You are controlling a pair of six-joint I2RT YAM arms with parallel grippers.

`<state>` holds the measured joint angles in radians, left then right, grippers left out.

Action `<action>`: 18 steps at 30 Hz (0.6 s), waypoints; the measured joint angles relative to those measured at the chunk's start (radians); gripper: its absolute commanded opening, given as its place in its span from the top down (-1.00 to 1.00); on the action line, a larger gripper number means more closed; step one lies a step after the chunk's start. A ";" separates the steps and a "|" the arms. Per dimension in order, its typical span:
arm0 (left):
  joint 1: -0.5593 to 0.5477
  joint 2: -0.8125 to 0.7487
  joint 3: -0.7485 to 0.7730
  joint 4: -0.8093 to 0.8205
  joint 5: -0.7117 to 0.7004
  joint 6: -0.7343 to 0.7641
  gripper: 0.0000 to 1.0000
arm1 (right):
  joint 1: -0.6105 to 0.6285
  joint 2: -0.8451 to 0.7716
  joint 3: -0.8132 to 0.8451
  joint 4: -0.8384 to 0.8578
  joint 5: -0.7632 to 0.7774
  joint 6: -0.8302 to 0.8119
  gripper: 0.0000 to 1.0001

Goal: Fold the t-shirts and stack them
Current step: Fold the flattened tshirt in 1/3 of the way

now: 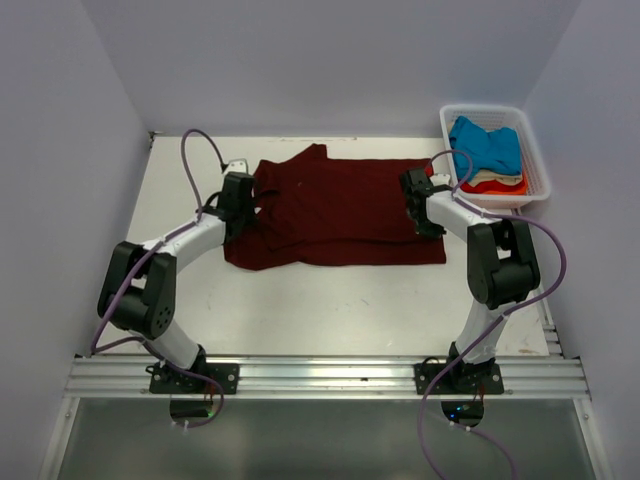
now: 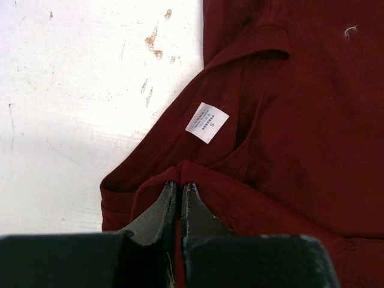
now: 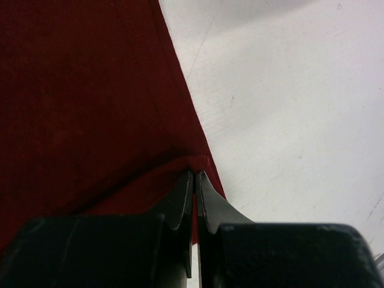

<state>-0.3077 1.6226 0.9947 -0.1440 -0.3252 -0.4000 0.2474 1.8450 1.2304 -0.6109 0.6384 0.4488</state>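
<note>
Showing a two-arm grasp on one garment, with the white slatted basket [image 1: 536, 160] as reference. The dark maroon t-shirt [image 1: 340, 215] lies spread on the white table [image 1: 330, 300], beside the basket on its left-arm side and slightly nearer the arm bases than the basket; the two are not touching.

The right gripper [image 3: 195, 177] stands at the shirt edge nearest the basket. Its fingers are pressed together on the edge of the cloth, and a thin sliver of maroon shows between them. Bare table lies beyond that edge, on the basket side.

The left gripper [image 2: 179, 187] stands at the shirt end farthest from the basket, by the neck opening. Its fingers are likewise closed, pinching a raised fold of maroon cloth at their tips. A white size label [image 2: 207, 122] is visible inside the neckline just beyond the fingertips, and a pale thread [image 2: 350, 30] clings to the fabric. Brownish marks [image 2: 153, 42] spot the table on the side of the collar away from the basket.

Inside the basket, a bright blue t-shirt [image 1: 487, 143] lies crumpled on top, with cream cloth [image 1: 488, 177] and orange-red cloth [image 1: 497, 187] showing beneath it at the basket's near end.
</note>
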 measured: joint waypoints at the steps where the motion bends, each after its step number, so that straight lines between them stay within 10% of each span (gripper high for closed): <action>1: 0.000 0.003 0.002 0.002 0.000 0.000 1.00 | 0.000 0.000 0.000 0.000 0.000 0.000 1.00; 15: 0.011 0.074 0.029 0.024 0.013 0.018 1.00 | -0.008 0.000 0.000 0.006 0.000 -0.002 1.00; 17: 0.014 0.082 0.036 0.028 0.014 0.022 0.68 | -0.008 0.000 0.000 0.006 0.000 -0.003 1.00; 18: 0.015 0.085 0.043 0.026 0.014 0.027 0.21 | -0.008 0.000 0.000 0.007 0.000 -0.004 1.00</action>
<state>-0.2928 1.7081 1.0374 -0.1184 -0.3115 -0.3733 0.2398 1.8450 1.2304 -0.6041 0.6380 0.4450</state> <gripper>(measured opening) 0.093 0.015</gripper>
